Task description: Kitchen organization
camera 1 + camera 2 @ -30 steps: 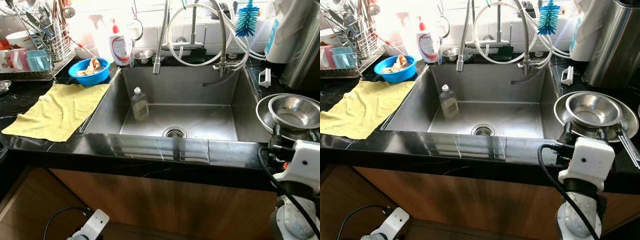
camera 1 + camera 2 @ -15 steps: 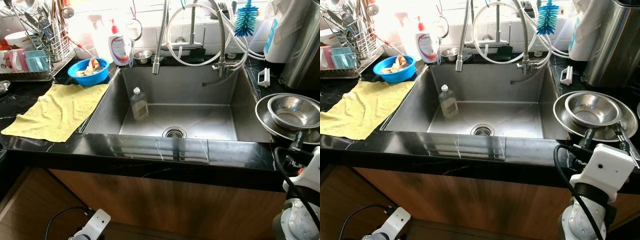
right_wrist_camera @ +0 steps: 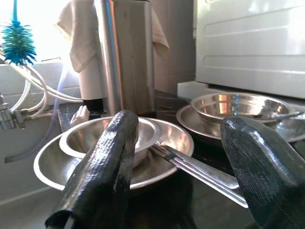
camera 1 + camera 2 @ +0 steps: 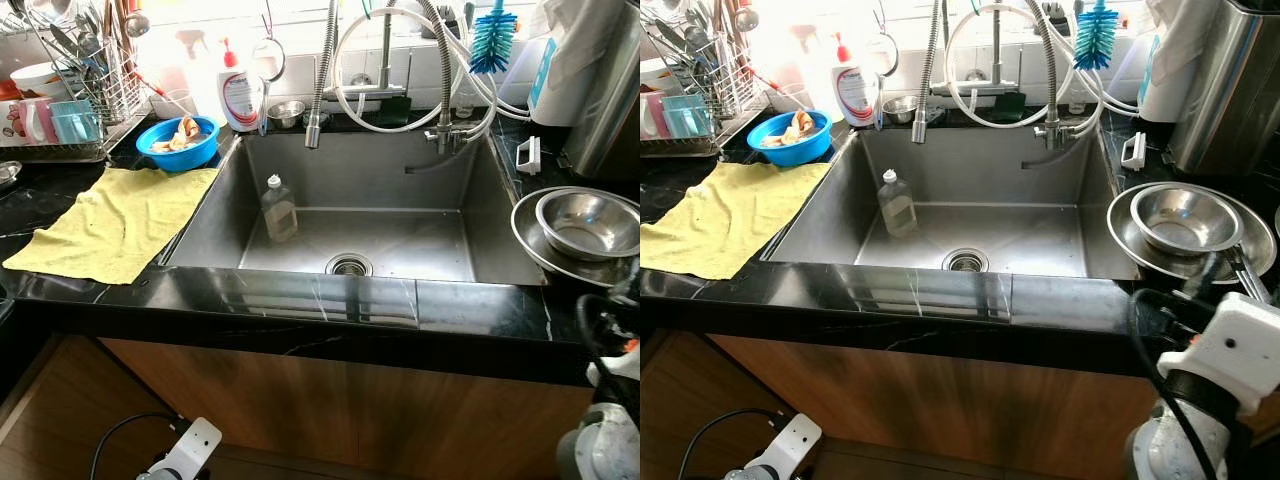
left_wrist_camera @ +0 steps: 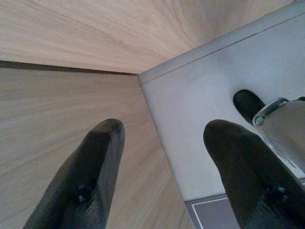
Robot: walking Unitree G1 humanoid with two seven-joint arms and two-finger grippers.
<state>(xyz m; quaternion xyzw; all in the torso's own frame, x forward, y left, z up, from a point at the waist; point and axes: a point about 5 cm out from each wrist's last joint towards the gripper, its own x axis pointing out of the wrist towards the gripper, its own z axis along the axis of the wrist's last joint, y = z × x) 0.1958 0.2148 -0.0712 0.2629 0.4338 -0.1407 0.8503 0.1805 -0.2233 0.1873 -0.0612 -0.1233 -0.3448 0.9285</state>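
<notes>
Right gripper hangs with its fingers spread and nothing between them, just off the front edge of the counter at its right end, facing the small steel bowl nested in the wide steel bowl beside the sink. I judge that small bowl light, rigid and slick — best pinched over its thin rim on the near side, clear of the utensils lying beside it. Compared with a second ago, my right wrist sits about as high but further toward the right end — the bowls are unmoved — while the left gripper hangs open by the cabinet.
</notes>
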